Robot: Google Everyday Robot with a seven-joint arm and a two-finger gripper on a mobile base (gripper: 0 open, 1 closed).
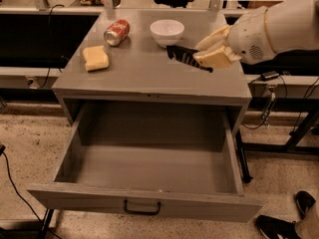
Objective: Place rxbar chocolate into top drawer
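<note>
The rxbar chocolate point(185, 57) is a flat black bar, held tilted in the air above the right side of the cabinet top. My gripper point(215, 51) comes in from the right on a white arm; its cream fingers are shut on the bar's right end. The top drawer point(149, 203) is pulled fully open below the cabinet top, grey and empty inside, with a small dark handle point(142, 209) at its front centre. The bar is over the cabinet top, behind the open drawer.
On the cabinet top point(144, 73) stand a white bowl point(167, 31) just left of the bar, a tipped red soda can point(116, 32) and a yellow sponge block point(95, 58). Cables and table legs lie to the right. A black shoe point(276, 227) is at bottom right.
</note>
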